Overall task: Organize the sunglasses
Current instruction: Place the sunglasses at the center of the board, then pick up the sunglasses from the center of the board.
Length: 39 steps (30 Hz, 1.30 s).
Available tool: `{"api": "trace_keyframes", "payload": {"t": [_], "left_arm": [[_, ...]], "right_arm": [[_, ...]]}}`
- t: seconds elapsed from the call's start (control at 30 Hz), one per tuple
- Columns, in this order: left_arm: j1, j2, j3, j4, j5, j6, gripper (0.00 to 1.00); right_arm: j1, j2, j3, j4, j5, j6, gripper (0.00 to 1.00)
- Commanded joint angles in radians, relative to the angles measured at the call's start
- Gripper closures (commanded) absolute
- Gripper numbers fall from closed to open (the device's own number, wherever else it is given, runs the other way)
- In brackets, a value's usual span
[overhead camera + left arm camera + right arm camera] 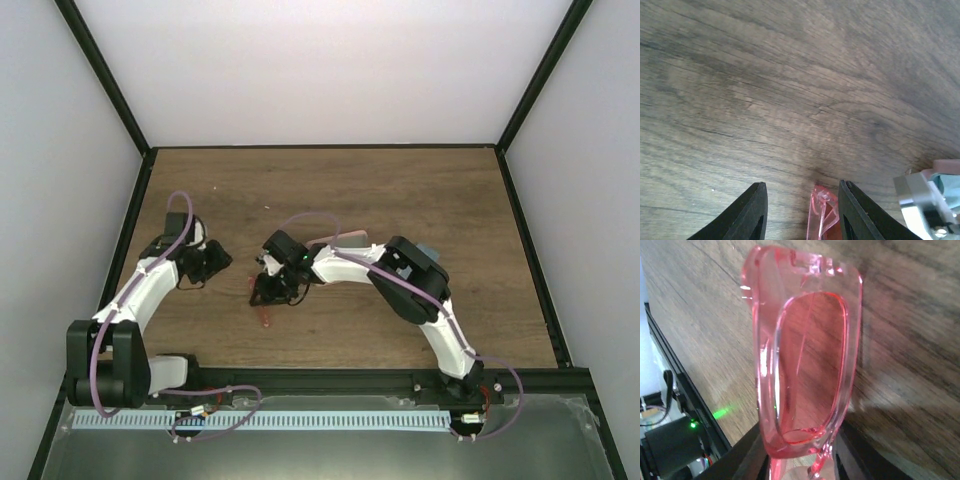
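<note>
A translucent reddish-pink pair of sunglasses (810, 355) fills the right wrist view. Its lens rim sits upright between the two black fingers of my right gripper (802, 432), which is opening. From above, that gripper (270, 292) hangs over the middle of the table with a red bit of the sunglasses (265, 318) poking out below it. In the left wrist view a pink frame corner of the same pair (821, 210) shows beyond the fingers of my left gripper (802, 184). It appears next to the right finger with a wide gap to the left one. The left gripper (208, 262) is at mid-left.
A pink case (345, 239) and a grey-blue case (428, 250) lie behind the right arm, mostly hidden by it. A silver-edged thing with pink and light blue parts (935, 195) shows at the right edge of the left wrist view. Black frame rails border the wooden table (400, 190).
</note>
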Motion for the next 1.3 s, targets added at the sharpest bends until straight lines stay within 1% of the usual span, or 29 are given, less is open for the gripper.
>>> {"api": "trace_keyframes", "payload": {"t": [0.0,0.03,0.07,0.13,0.23,0.37,0.5,0.57,0.6,0.7,0.73,0.83,0.93,1.0,1.07,1.13,1.2,1.27], "left_arm": [[0.009,-0.005,0.024,-0.035,-0.046,0.004,0.59],[0.009,-0.001,0.027,-0.031,-0.048,0.0,0.59],[0.009,0.004,0.029,-0.026,-0.047,-0.003,0.59],[0.009,0.013,0.026,-0.012,-0.041,-0.015,0.59],[0.009,0.025,0.022,0.007,-0.038,-0.03,0.59],[0.009,0.032,0.019,0.013,-0.043,-0.038,0.59],[0.009,0.019,-0.002,-0.008,-0.066,-0.023,0.59],[0.011,-0.011,-0.039,-0.017,-0.068,-0.022,0.59],[0.011,-0.029,-0.059,-0.019,-0.067,-0.026,0.59],[0.011,-0.078,-0.137,-0.009,-0.06,-0.053,0.6],[0.011,-0.087,-0.157,0.0,-0.056,-0.066,0.6],[0.012,-0.104,-0.188,0.024,-0.041,-0.1,0.6],[0.012,-0.112,-0.179,0.015,-0.051,-0.111,0.6],[0.012,-0.109,-0.165,-0.003,-0.066,-0.116,0.6],[0.012,-0.1,-0.157,-0.02,-0.071,-0.126,0.64],[0.012,-0.092,-0.157,-0.033,-0.068,-0.136,0.69],[0.012,-0.093,-0.164,-0.034,-0.065,-0.146,0.72],[0.012,-0.105,-0.177,-0.033,-0.059,-0.159,0.73]], "right_arm": [[-0.028,-0.007,0.063,0.04,-0.056,-0.025,0.63],[-0.038,-0.017,0.05,0.039,-0.046,-0.018,0.54],[-0.049,-0.03,0.033,0.041,-0.04,-0.012,0.43],[-0.072,-0.042,0.004,0.036,-0.058,-0.01,0.31],[-0.091,-0.036,0.004,-0.035,-0.063,-0.029,0.18],[-0.091,-0.061,0.015,-0.13,0.019,-0.049,0.13],[-0.09,-0.086,0.082,-0.244,0.101,-0.115,0.13],[-0.087,-0.086,0.123,-0.294,0.135,-0.14,0.18],[-0.084,-0.082,0.148,-0.319,0.147,-0.149,0.22],[-0.072,-0.054,0.215,-0.401,0.186,-0.176,0.47],[-0.066,-0.044,0.229,-0.418,0.191,-0.185,0.49],[-0.047,-0.02,0.258,-0.453,0.198,-0.202,0.47],[-0.014,0.007,0.324,-0.511,0.232,-0.221,0.45],[0.01,0.049,0.394,-0.57,0.258,-0.228,0.41],[0.033,0.089,0.475,-0.638,0.28,-0.228,0.38],[0.052,0.125,0.548,-0.703,0.326,-0.227,0.37],[0.068,0.155,0.599,-0.756,0.35,-0.224,0.37],[0.075,0.176,0.618,-0.785,0.353,-0.22,0.37]]}}
